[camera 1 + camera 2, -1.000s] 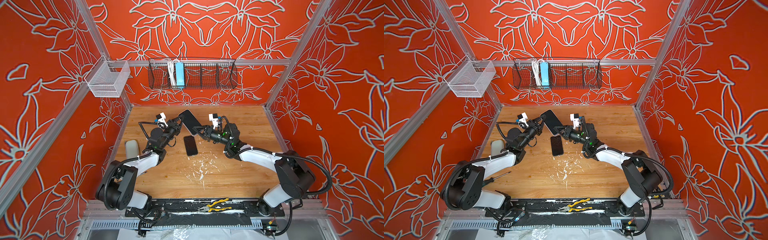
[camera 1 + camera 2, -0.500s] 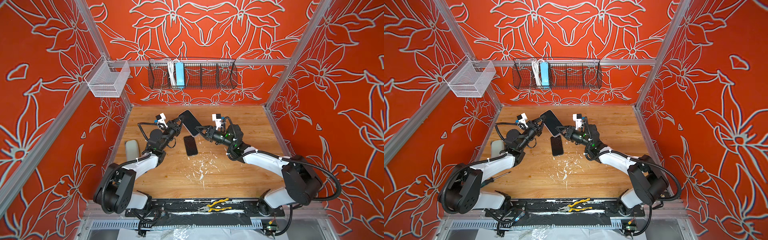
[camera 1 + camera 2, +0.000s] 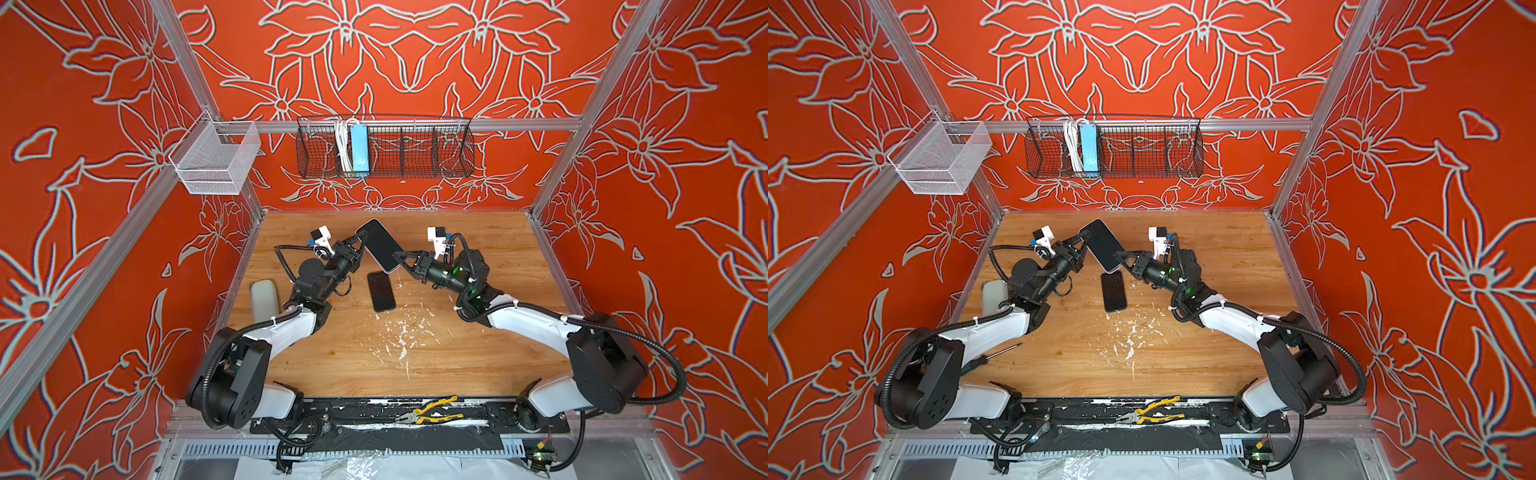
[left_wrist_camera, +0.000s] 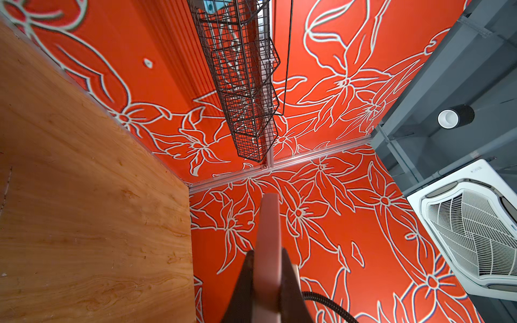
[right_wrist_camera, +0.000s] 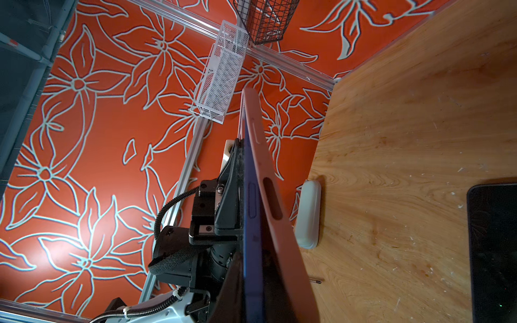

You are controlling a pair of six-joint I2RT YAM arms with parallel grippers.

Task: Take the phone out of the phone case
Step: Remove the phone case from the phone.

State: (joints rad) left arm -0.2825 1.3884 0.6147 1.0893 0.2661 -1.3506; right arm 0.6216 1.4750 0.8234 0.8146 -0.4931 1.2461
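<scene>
Tool, left: the left gripper [image 4: 267,251] is clamped on one edge of the dusty-pink phone case [image 4: 269,221], and the shell sits between both dark fingers.
Tool, right: the right gripper [image 3: 401,258] is closed at the opposite lower corner. In the right wrist view it appears to pinch the blue-edged phone [image 5: 251,237], though that is not fully certain.
Task item: phone and case are held aloft between the two arms, tilted with the screen up, clear of the wooden table [image 3: 457,357].
Separation: judged partial. One long wall of the case stands spread away from the phone edge, and the far side is hidden.
Directly below: a second dark phone [image 3: 381,291] lies flat on the table.
Risk, drop: both grips are thin edge pinches. If the phone comes free abruptly it could fall onto the handset beneath.
Risk, slip: the shell is soft, so a hard pull may drag it out of the left fingers.
Risk, re-seat: pulling along the phone's length rather than away from it may let the wall snap back on.
Count, grippers: two.
Count, phones: two.
Count, cases: one.
Count, pale grey slab [image 3: 264,297]: one.
Count, pliers [image 3: 432,409]: one.
Count, screwdriver [image 3: 994,357]: one.
Count, baskets: two, a black wire basket [image 3: 453,145] and a white mesh basket [image 3: 216,166].
Count, blue power strip [image 3: 359,149]: one.
</scene>
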